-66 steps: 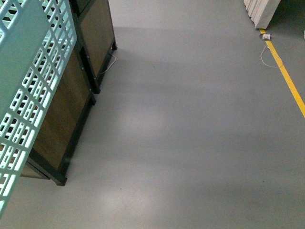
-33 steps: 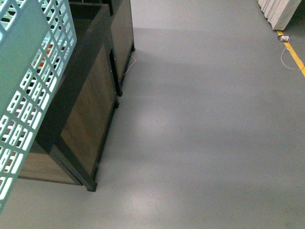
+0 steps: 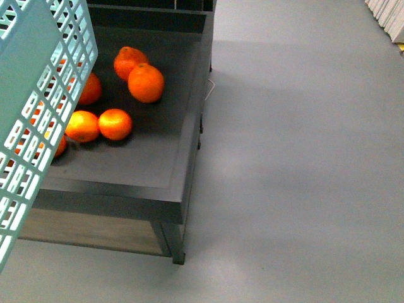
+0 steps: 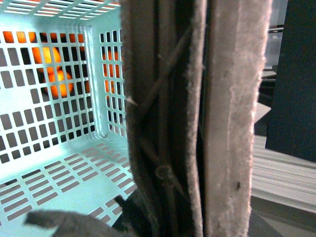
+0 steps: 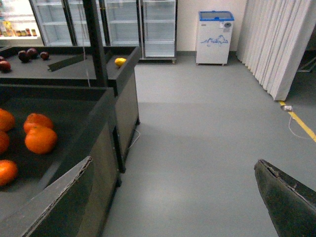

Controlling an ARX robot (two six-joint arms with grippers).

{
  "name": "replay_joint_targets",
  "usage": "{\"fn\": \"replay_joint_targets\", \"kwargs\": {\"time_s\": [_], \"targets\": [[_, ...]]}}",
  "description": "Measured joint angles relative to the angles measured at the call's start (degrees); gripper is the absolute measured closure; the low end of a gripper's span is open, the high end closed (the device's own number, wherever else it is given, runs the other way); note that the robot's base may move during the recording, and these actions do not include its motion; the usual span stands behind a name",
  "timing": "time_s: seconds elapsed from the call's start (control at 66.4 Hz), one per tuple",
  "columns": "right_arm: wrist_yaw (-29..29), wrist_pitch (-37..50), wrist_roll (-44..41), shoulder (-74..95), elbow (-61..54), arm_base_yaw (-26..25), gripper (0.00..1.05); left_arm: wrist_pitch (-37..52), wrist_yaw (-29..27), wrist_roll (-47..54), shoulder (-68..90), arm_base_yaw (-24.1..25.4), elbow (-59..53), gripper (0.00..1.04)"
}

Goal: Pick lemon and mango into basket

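The light teal lattice basket (image 3: 38,95) hangs tilted at the left of the front view. Its empty inside (image 4: 59,163) fills the left part of the left wrist view. My left gripper (image 4: 200,148) is shut on the basket, with its grey padded fingers (image 4: 237,123) pressed together. My right gripper (image 5: 173,197) is open above the grey floor, with nothing between its dark fingers (image 5: 286,197). A small yellow fruit (image 5: 120,61) lies on the corner of a far bin. It looks like the lemon but is too small to be sure. The mango is out of view.
Several round tangerines (image 3: 146,83) lie in a black display bin (image 3: 183,189) beside the basket. Dark red fruits (image 5: 23,55) sit in the far bin. Glass fridges (image 5: 158,24), a white-and-blue chest freezer (image 5: 213,37), a white curtain (image 5: 276,44) and a yellow floor line (image 5: 301,126) border the grey floor.
The front view has shifted toward the bins: the bin holding tangerines has come into sight and the yellow line has left the picture. The basket stays at the left.
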Motion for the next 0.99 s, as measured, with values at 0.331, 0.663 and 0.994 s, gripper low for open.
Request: {"fn": "replay_joint_targets", "kwargs": {"time_s": [0.331, 0.663, 0.994], "targets": [[0.0, 0.0, 0.0, 0.0, 0.0, 0.0, 0.09, 0.0, -0.1, 0.0, 0.0, 0.0, 0.0, 0.90], [0.0, 0.0, 0.0, -0.1, 0.0, 0.0, 0.09, 0.0, 0.1, 0.0, 0.0, 0.0, 0.0, 0.90], [0.0, 0.0, 0.0, 0.0, 0.0, 0.0, 0.09, 0.0, 0.0, 0.0, 0.0, 0.0, 0.0, 0.90]]}}
